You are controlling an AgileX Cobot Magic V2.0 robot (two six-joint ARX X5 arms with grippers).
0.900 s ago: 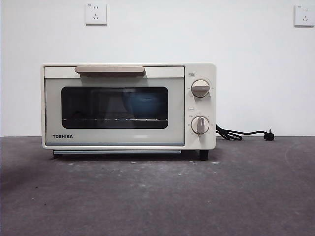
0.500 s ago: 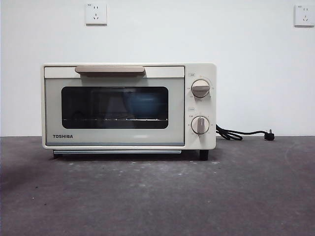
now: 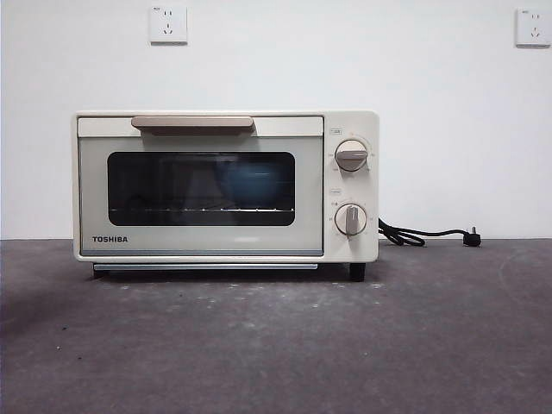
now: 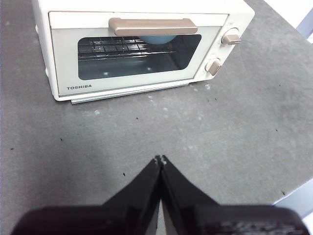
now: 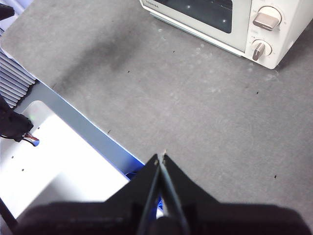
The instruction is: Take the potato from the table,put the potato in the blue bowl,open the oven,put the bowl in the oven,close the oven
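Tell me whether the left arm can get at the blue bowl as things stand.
Probably not. The blue bowl sits inside the oven behind the closed glass door, so the door is in the way. The left gripper, fingers shut, hangs over bare table in front; the beige handle looks unobstructed.

The oven has a smooth cream shell with a glossy dark glass window (wire rack inside), on a matt, scuffed grey table.

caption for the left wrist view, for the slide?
Left gripper shut and empty above the table, facing the closed oven, blue bowl visible inside.
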